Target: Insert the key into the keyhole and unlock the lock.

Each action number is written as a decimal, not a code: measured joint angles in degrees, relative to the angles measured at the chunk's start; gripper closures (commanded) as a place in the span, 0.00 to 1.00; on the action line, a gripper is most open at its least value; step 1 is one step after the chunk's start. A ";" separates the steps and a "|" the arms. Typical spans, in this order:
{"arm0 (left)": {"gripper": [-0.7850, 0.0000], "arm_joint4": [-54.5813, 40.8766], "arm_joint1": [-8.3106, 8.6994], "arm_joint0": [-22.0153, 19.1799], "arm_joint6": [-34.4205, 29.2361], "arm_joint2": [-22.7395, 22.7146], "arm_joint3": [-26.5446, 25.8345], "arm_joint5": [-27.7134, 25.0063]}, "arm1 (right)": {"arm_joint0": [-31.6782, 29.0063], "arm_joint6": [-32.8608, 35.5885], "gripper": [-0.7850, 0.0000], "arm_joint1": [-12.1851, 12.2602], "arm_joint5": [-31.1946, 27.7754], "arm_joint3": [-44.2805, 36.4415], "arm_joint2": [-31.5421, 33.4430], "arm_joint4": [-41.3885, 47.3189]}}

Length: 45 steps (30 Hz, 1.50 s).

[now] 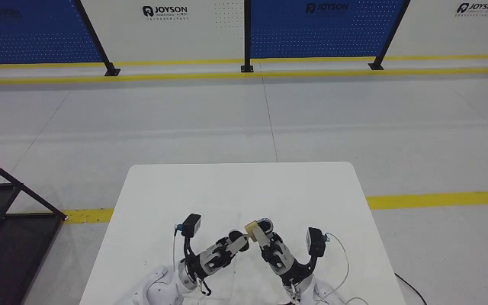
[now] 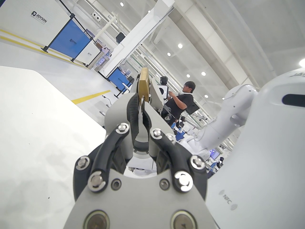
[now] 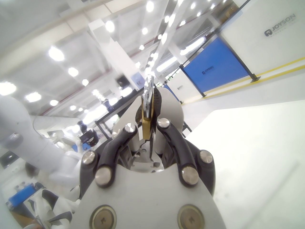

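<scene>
The left tool (image 2: 142,107) pinches a small key (image 2: 142,101) against the brass padlock (image 2: 144,84). The right tool (image 3: 149,116) clamps that padlock above the worktop (image 1: 229,191). Both look like stiff, slippery metal, so the key is best gripped firmly by its bow.

The grey left gripper (image 2: 141,110) with black rubber pads was pinched tight on a small silver key (image 2: 142,100). The matching right gripper (image 3: 150,101) clamped a brass padlock (image 3: 146,125), its fingertips just beside the left's, both wrists angled inward.
</scene>
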 measured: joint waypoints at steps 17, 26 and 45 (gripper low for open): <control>1.00 4.47 -0.32 0.26 2.62 -1.11 0.09 0.00 | -0.13 0.49 1.00 -0.04 0.32 -0.18 -0.15 -0.47; 1.00 11.97 -1.18 1.22 7.36 -3.05 -0.05 1.13 | -0.07 0.68 1.00 -0.07 0.83 -0.20 -0.06 -0.12; 1.00 33.11 -3.12 3.82 21.47 -5.39 -2.12 11.41 | -0.32 -0.21 1.00 -0.17 2.42 -0.43 0.03 -1.31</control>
